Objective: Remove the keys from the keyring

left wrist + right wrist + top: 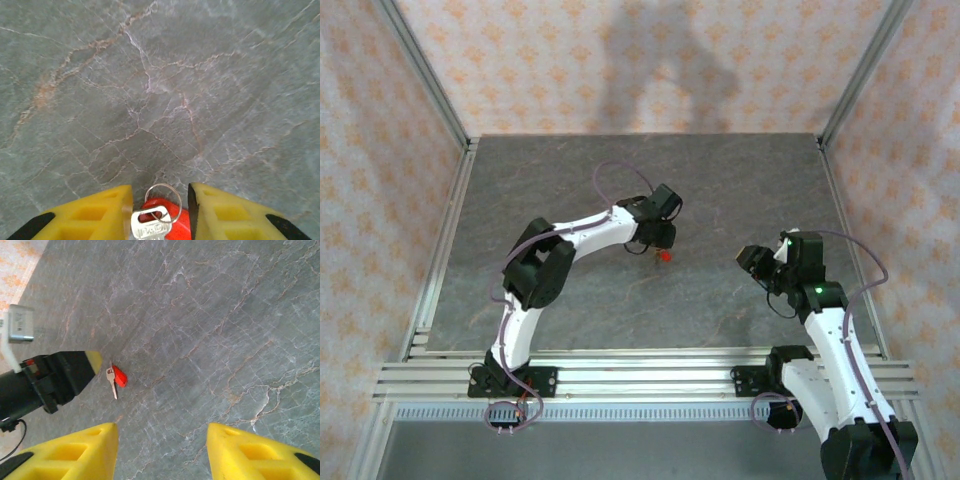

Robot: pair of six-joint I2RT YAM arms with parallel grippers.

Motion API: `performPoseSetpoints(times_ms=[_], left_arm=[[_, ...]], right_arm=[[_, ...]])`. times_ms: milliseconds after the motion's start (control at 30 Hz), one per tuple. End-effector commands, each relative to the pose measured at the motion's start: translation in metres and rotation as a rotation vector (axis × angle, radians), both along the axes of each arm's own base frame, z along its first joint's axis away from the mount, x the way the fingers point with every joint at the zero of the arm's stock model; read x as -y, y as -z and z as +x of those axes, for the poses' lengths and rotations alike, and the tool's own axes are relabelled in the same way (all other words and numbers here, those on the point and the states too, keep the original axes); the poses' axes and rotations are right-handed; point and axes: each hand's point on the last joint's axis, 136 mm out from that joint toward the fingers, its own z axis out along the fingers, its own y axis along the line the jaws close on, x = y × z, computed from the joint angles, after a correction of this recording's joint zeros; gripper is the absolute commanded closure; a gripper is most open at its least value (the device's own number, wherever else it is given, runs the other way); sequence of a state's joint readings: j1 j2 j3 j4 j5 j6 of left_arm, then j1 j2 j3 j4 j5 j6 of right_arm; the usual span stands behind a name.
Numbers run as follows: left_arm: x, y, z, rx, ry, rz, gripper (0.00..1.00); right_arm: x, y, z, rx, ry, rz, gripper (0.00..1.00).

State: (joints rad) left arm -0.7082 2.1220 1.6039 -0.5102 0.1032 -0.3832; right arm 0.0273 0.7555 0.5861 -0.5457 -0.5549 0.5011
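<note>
The keyring, a small red piece (pixel 175 220) with a thin wire ring (pixel 161 201), lies on the grey stone table. A silvery key (pixel 149 229) is threaded on the ring. My left gripper (pixel 160 192) stands open, one yellow finger on each side of the keyring, neither clamped on it. In the right wrist view the key (pixel 112 382) and red piece (pixel 119 376) lie flat just past the left gripper's yellow tip (pixel 94 360). My right gripper (pixel 161 432) hangs open and empty, well to the right of the keyring (pixel 665 256) in the top view.
The grey marbled table top (pixel 580 180) stretches behind and between the arms. Aluminium posts (pixel 425 70) and patterned walls enclose it, with frame rails (pixel 640 380) along the near edge.
</note>
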Motion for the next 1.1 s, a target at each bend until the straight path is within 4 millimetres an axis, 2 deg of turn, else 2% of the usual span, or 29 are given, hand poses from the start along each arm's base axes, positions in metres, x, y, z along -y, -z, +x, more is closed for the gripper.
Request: performPoseSetpoints(times_ms=[0,167,400,533,833,1067], left_arm=[[-0.005,0.002,-0.005,-0.003,0.025,0.140,0.59],[-0.005,0.008,-0.006,0.007,0.042,0.237,0.59],[-0.012,0.013,-0.007,0.015,0.041,0.287,0.66],[-0.011,0.014,-0.006,0.016,0.048,0.283,0.67],[-0.010,0.026,-0.011,-0.016,0.063,0.282,0.62],[-0.013,0.023,-0.016,-0.016,0.071,0.277,0.58]], right_arm=[[-0.001,0.008,-0.003,-0.020,-0.015,-0.003,0.49],[-0.001,0.007,-0.003,-0.018,-0.013,-0.005,0.49],[-0.002,0.007,-0.003,-0.020,-0.013,0.002,0.49],[-0.002,0.004,-0.003,-0.012,-0.012,0.002,0.49],[-0.001,0.001,-0.002,-0.012,-0.008,0.000,0.49],[-0.001,0.001,-0.001,-0.012,-0.006,0.005,0.49]])
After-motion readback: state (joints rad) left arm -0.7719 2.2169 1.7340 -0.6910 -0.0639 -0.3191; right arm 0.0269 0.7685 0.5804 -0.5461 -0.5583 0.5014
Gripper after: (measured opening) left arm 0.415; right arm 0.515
